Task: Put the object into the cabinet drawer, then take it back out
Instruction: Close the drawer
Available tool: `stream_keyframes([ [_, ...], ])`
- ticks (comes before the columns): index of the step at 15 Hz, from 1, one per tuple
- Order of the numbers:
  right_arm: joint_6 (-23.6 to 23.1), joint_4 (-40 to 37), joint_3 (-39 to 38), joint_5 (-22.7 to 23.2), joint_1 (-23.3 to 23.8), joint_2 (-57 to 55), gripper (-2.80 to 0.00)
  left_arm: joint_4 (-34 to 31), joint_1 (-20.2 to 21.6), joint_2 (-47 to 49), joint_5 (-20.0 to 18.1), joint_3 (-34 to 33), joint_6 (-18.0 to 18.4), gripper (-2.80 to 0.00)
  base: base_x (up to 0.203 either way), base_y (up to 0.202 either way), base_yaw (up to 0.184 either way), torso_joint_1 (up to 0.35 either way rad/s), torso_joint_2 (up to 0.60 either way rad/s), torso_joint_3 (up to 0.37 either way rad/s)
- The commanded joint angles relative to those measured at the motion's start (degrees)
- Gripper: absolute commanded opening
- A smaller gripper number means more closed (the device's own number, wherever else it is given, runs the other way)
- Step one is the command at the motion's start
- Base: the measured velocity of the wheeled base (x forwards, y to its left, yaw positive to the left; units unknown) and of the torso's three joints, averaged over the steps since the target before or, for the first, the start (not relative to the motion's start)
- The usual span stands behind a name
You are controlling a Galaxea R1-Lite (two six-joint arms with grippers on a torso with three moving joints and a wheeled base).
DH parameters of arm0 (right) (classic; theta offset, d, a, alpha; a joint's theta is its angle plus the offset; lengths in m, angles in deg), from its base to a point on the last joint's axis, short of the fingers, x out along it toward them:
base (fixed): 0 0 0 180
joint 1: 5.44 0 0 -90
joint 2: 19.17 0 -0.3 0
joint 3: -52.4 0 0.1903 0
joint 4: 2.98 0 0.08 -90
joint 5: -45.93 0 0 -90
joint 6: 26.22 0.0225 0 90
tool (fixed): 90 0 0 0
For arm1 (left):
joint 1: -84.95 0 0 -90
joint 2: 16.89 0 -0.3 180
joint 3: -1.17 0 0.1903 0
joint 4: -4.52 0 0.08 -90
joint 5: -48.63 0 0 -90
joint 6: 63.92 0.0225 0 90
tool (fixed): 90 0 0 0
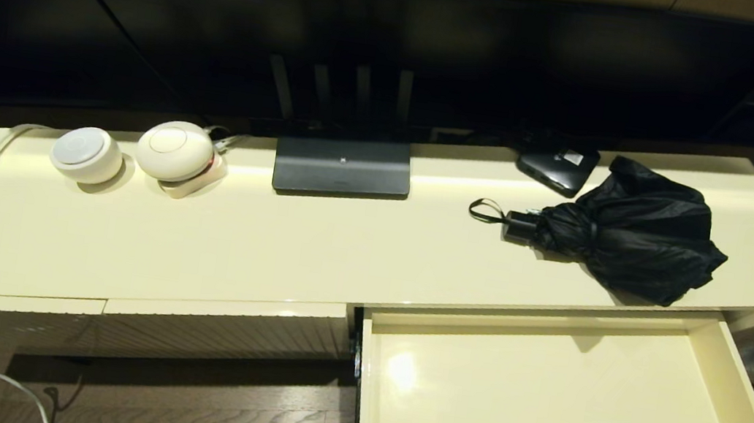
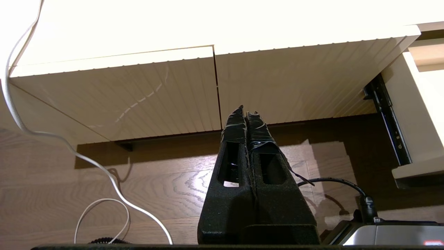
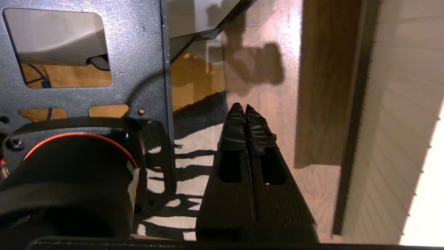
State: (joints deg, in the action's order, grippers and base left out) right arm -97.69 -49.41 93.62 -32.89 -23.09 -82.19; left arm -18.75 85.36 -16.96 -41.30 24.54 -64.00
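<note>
Umbrella (image 1: 633, 229) lies on the surface right of centre, just behind the open, empty drawer (image 1: 749, 400) — long axis runs left-right, handle and wrist loop pointing left, fabric bulk to the right. Right gripper (image 3: 245, 109) is clenched on nothing, high in front of the ribbed drawer front, out of the head view — the nearer arm, I'd say, with the umbrella below it. Left gripper (image 2: 247, 113) is clenched too, parked high facing the closed ribbed panels (image 2: 138, 97).

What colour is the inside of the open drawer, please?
Glossy cream, seen best in the head view: the drawer is pulled open.
</note>
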Motion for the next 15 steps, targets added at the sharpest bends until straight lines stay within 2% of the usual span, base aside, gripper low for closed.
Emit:
stream_keyframes([
  [1, -0.42, 4.91, -2.97, 0.07, 0.03, -4.13, -2.8, -0.04, 0.02, 0.07, 0.01, -0.18, -0.01, -2.8, 0.0, 0.0, 0.0, 0.0, 0.0, 0.0],
  [5, -0.57, 15.72, -6.9, 0.0, 0.22, -9.63, -2.8, -0.01, 0.02, 0.07, 0.01, -0.18, -0.01, -2.8, 0.0, 0.0, 0.0, 0.0, 0.0, 0.0],
  [11, -0.69, 27.9, -7.56, -0.55, 0.59, -16.19, -2.8, -0.01, 0.02, -0.01, 0.01, -0.18, -0.01, -2.8, 0.0, 0.0, 0.0, 0.0, 0.0, 0.0],
  [15, -0.69, 41.15, -7.29, -2.18, 0.67, -20.64, -2.8, -0.01, 0.02, 0.07, 0.01, -0.18, -0.01, -2.8, 0.0, 0.0, 0.0, 0.0, 0.0, 0.0],
])
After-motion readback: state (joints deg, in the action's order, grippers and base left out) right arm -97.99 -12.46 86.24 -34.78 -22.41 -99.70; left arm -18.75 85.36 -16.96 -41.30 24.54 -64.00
